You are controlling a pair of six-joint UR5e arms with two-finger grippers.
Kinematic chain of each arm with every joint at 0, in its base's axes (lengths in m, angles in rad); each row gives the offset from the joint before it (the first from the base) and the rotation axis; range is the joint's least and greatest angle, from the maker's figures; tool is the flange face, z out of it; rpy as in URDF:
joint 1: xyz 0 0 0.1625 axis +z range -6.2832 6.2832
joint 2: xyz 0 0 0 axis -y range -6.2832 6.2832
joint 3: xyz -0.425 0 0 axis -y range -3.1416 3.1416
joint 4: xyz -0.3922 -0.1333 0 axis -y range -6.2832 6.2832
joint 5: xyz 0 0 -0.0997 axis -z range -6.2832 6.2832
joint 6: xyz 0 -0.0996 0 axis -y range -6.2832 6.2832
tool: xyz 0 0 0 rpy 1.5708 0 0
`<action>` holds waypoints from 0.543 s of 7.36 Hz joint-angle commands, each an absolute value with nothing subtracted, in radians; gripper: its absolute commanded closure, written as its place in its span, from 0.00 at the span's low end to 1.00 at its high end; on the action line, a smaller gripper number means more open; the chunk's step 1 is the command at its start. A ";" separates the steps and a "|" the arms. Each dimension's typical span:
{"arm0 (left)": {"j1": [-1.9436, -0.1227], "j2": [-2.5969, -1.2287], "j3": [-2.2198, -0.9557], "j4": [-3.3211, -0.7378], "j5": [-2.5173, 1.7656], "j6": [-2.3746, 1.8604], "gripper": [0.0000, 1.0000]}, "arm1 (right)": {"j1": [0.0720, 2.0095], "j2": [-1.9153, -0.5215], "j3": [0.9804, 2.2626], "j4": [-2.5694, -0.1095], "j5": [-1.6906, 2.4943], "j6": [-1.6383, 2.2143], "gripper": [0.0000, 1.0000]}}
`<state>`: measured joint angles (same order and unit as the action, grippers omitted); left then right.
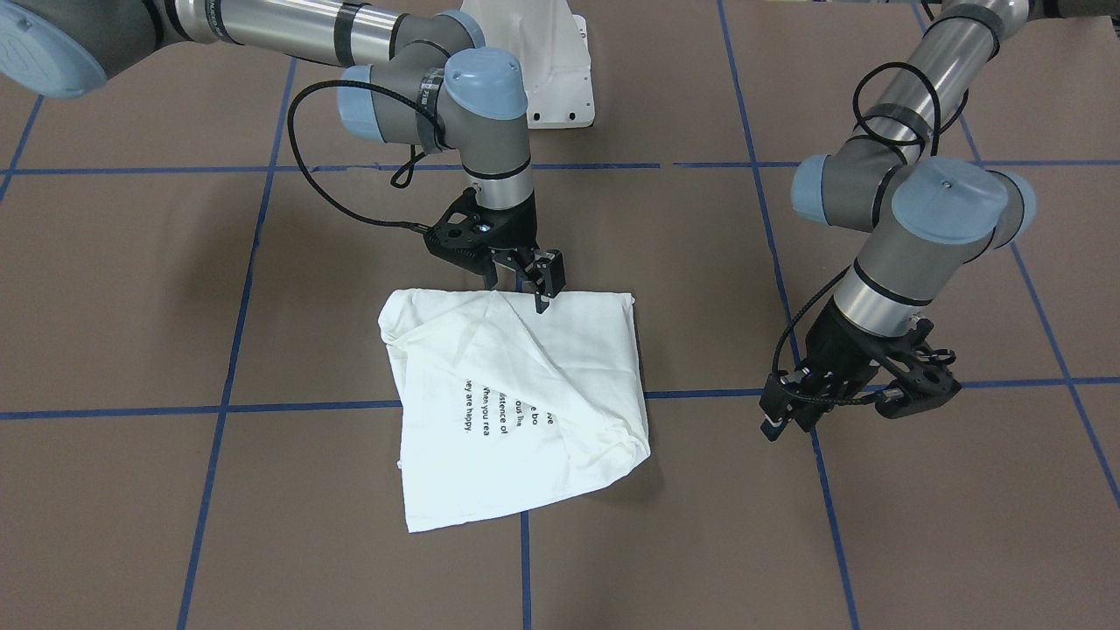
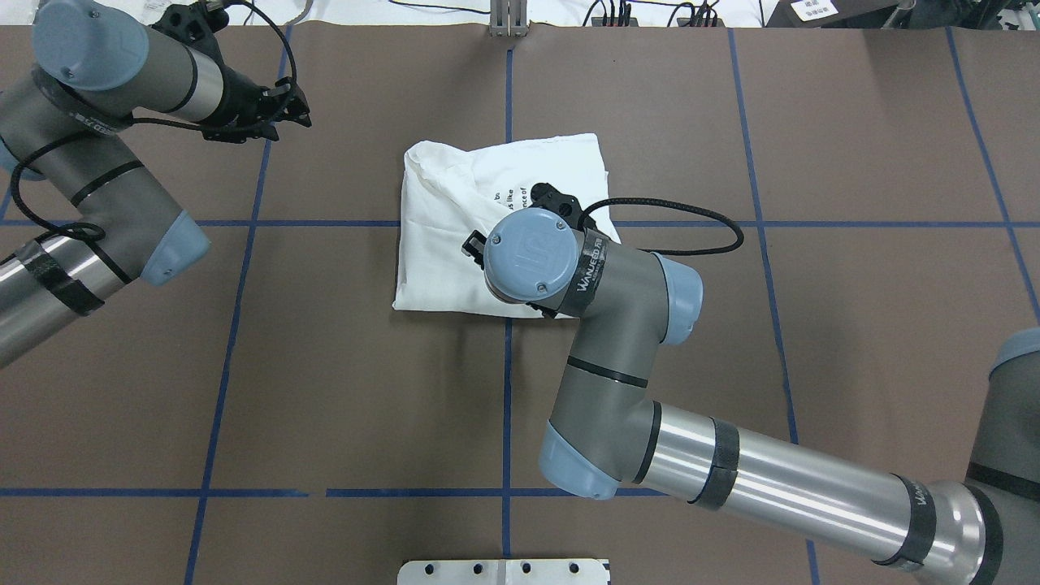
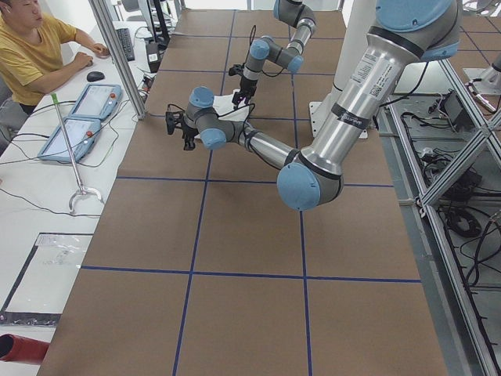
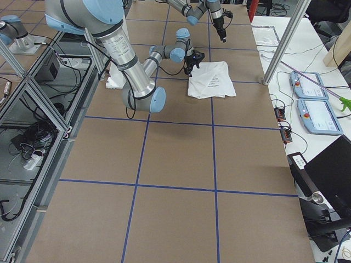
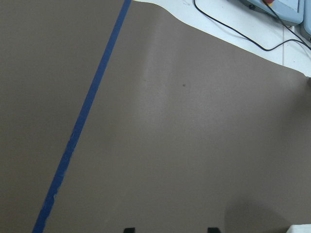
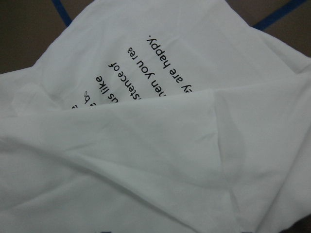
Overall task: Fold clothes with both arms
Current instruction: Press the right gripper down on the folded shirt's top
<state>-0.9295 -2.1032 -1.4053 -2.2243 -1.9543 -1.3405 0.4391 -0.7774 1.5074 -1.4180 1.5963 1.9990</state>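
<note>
The white T-shirt (image 1: 516,411) lies folded into a rough square at the table's middle, with black text lines facing up and a loose flap creased across it. It also shows in the overhead view (image 2: 455,203) and fills the right wrist view (image 6: 155,145). My right gripper (image 1: 523,289) points down at the shirt's edge nearest the robot, jaws apart, one fingertip at the cloth. In the overhead view my wrist hides it. My left gripper (image 1: 857,394) is open and empty above bare table, well to the side of the shirt; it also shows in the overhead view (image 2: 280,110) and the left wrist view (image 5: 170,229).
The white metal pedestal base (image 1: 542,61) stands at the robot's side of the table. Blue tape lines (image 1: 525,569) cross the brown table cover. An operator (image 3: 31,47) sits at a side desk with control tablets (image 3: 82,117).
</note>
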 commanded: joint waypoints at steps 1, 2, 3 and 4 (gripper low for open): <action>-0.928 -2.103 -1.405 -2.224 -1.954 -1.341 0.40 | 0.434 -0.779 1.505 -1.420 1.579 2.105 0.18; -0.928 -2.103 -1.407 -2.224 -1.954 -1.342 0.40 | 0.451 -0.781 1.500 -1.425 1.562 2.102 0.18; -0.928 -2.102 -1.407 -2.223 -1.953 -1.342 0.40 | 0.466 -0.781 1.480 -1.425 1.559 2.091 0.18; -0.928 -2.103 -1.407 -2.223 -1.953 -1.342 0.40 | 0.468 -0.781 1.468 -1.427 1.546 2.079 0.18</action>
